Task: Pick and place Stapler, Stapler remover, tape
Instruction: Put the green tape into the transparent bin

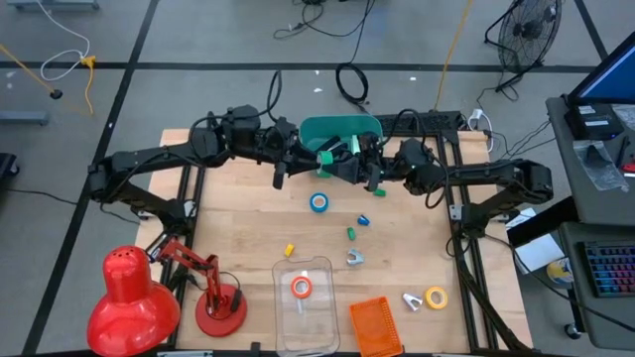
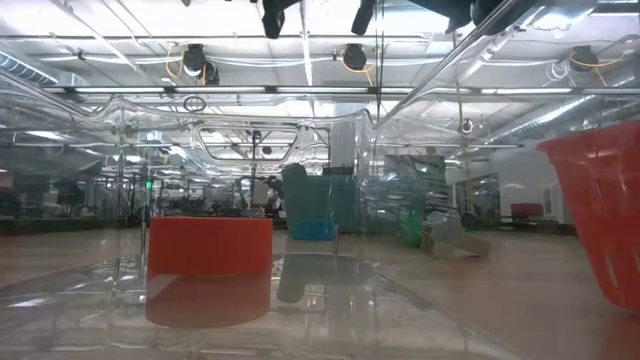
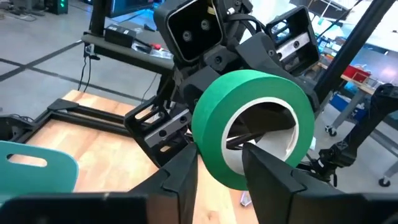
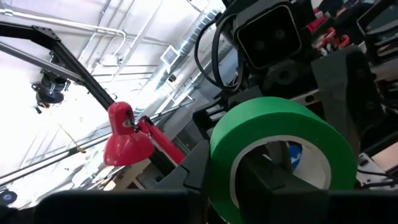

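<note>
The left gripper (image 1: 316,164) and right gripper (image 1: 349,164) meet mid-air by the teal bin (image 1: 342,129), both arms stretched inward. In the left wrist view, fingers (image 3: 273,180) pinch the green tape roll (image 3: 252,124). In the right wrist view, fingers clamp its wall too. Judged step: a handover; next, one gripper must release.

Pale, matt wood grain is shown by the desk (image 1: 248,228). A smooth, slightly glossy surface is seen on the green tape roll (image 3: 252,124), with a pale papery core. Clear glossy plastic forms the tray (image 1: 303,293) at lower centre. The red lamp (image 1: 129,297), lower left, looks glossy, like painted metal.
</note>
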